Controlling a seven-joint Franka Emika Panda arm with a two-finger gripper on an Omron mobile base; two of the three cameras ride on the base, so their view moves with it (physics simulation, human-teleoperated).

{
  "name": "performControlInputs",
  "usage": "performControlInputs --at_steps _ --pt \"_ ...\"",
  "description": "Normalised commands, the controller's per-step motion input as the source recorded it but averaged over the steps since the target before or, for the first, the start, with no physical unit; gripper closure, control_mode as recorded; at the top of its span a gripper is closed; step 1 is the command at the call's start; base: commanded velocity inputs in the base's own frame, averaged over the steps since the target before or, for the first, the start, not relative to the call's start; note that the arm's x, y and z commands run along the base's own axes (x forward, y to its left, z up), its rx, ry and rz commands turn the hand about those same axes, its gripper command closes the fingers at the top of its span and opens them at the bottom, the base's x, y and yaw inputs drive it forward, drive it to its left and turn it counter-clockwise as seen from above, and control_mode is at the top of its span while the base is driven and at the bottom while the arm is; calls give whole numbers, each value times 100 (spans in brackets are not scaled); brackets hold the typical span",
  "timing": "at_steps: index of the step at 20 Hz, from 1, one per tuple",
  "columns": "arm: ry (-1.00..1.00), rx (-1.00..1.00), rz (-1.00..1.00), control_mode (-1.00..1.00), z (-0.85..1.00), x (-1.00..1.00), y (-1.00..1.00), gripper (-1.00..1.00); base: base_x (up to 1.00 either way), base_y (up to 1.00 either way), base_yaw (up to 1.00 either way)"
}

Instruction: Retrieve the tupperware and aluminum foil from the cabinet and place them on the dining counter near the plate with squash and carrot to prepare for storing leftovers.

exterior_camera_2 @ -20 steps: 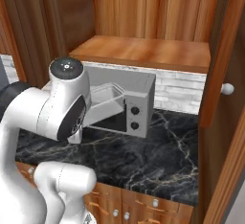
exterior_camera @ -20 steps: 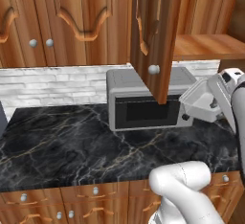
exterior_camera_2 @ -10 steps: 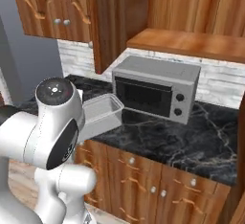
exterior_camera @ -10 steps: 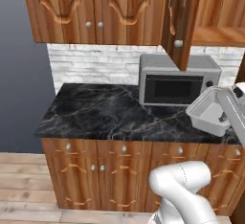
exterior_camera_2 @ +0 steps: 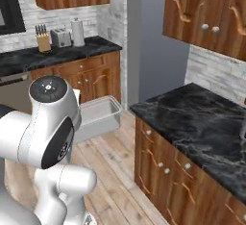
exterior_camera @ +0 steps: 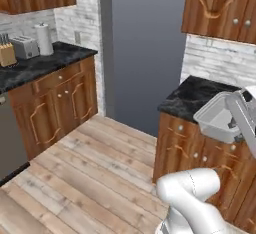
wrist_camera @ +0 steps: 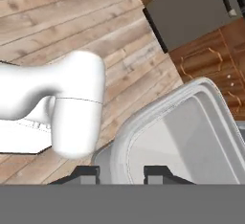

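Observation:
The tupperware [exterior_camera: 219, 119], a translucent grey-white tub with a rim, hangs in the air in front of a black-topped base cabinet. In the right base view the tupperware [exterior_camera_2: 98, 116] sits beside my arm's wrist, above the wood floor. In the hand view my gripper [wrist_camera: 122, 173] is shut on the near wall of the tupperware [wrist_camera: 191, 132], one fingertip [wrist_camera: 85, 173] outside and the other inside. The tub looks empty. The aluminum foil, the cabinet, the dining counter and the plate with squash and carrot are out of view.
A black marble counter [exterior_camera: 197, 95] on brown cabinets stands close on the right, also as counter [exterior_camera_2: 192, 128]. Across the plank floor [exterior_camera: 85, 178] a second counter carries a toaster [exterior_camera: 22, 45], knife block [exterior_camera: 7, 54] and paper roll [exterior_camera: 44, 39]. Arch-panel wall cabinets [exterior_camera_2: 206, 12] hang above.
The whole picture has swung: the base has turned away from the microwave and open cabinet toward the open kitchen floor. The tupperware stays in my grip throughout.

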Motion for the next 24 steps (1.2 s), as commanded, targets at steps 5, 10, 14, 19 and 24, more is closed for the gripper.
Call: performControlInputs --at_steps 5,10,14,19,24 --pt "0 0 0 100 0 0 0 100 0 94 77" --pt "0 0 0 100 0 0 0 100 11 61 81" --pt "0 0 0 100 0 0 0 100 18 47 82" --pt "0 0 0 100 0 0 0 100 57 52 69" --pt "0 0 0 100 0 0 0 100 76 57 62"
